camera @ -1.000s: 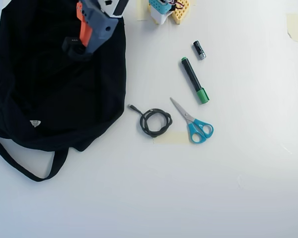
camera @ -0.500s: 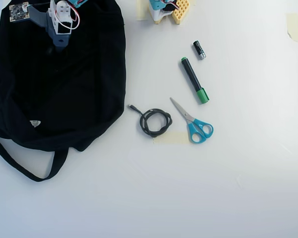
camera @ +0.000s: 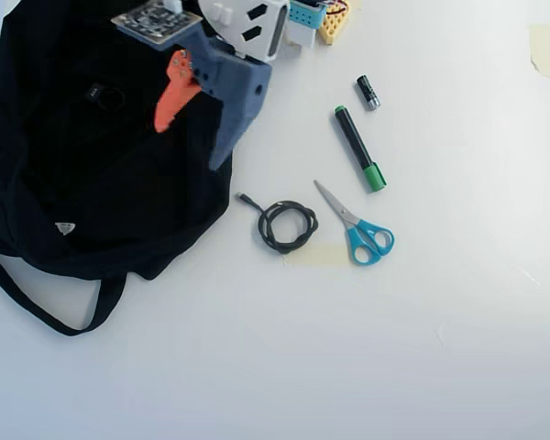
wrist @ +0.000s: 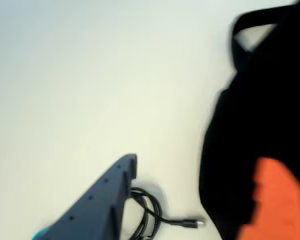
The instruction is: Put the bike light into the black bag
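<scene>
Faintly seen in the overhead view as a small dark block with a loop, the bike light (camera: 104, 94), lying on the fabric of the black bag (camera: 73, 192), just beyond the outer side of the orange finger (camera: 172, 92) and clear of both fingertips. Hard to tell whether sunk inside the opening or only lying on top, black against black. Gripper (camera: 189, 145) spread wide with nothing between the fingers, judged to be parted for letting the light go over the bag. Blue-grey finger (camera: 231, 115) hanging over the bag's edge, tip pointing toward the coiled cable (camera: 287, 226) on the white table (camera: 440, 348); the same cable visible beside that finger in the blurred wrist view. Farther out on the blue-grey finger's side, well apart: scissors (camera: 357, 229), green-capped marker (camera: 359, 148), small battery (camera: 368, 92), none of them touched. Task judged close to done.
</scene>
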`<action>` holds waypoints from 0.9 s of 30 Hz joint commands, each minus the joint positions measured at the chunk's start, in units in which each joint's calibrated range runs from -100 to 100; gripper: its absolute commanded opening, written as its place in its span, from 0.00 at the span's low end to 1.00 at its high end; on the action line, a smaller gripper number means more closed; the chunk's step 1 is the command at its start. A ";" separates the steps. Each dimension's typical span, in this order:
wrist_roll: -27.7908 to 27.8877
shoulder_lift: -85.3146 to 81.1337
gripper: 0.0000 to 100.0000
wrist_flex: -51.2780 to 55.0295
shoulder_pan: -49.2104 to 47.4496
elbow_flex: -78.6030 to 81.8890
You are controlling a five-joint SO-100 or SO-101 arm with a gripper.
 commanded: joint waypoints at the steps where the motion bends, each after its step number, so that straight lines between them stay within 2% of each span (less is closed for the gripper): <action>1: -0.15 -2.94 0.04 0.22 -5.77 -1.65; 2: -0.52 -3.02 0.01 0.22 -6.52 -1.65; 8: -2.72 -4.60 0.02 5.22 -8.17 -1.20; 15: 2.99 -8.67 0.02 20.55 -8.54 2.75; 20: 2.99 -19.04 0.02 19.51 -10.26 13.89; 27: 2.99 -36.05 0.02 7.54 -12.65 39.41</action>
